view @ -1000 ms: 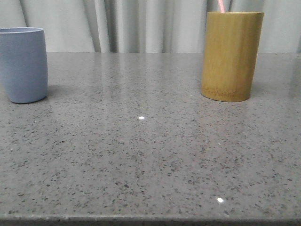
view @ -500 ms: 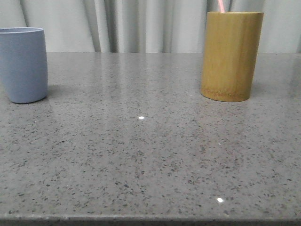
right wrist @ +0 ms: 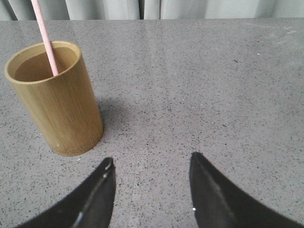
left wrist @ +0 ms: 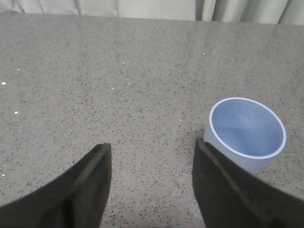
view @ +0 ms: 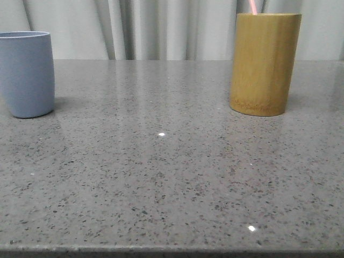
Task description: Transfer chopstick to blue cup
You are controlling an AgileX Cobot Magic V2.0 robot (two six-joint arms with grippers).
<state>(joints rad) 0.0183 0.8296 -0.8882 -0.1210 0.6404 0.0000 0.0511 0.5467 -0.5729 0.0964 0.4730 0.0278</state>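
Note:
A pale pink chopstick (right wrist: 43, 35) stands in the yellow-brown bamboo holder (right wrist: 59, 107); in the front view only its tip (view: 252, 6) shows above the holder (view: 263, 64) at the right rear. The light-blue cup (view: 27, 73) stands at the left rear and looks empty in the left wrist view (left wrist: 247, 130). My left gripper (left wrist: 153, 148) is open and empty, one finger just beside the cup. My right gripper (right wrist: 151, 162) is open and empty, above the table beside the holder. Neither gripper shows in the front view.
The grey speckled stone table (view: 161, 161) stretches between cup and holder. Pale curtains (view: 161, 27) hang behind the table's far edge. The table's front edge (view: 172, 250) runs along the bottom of the front view.

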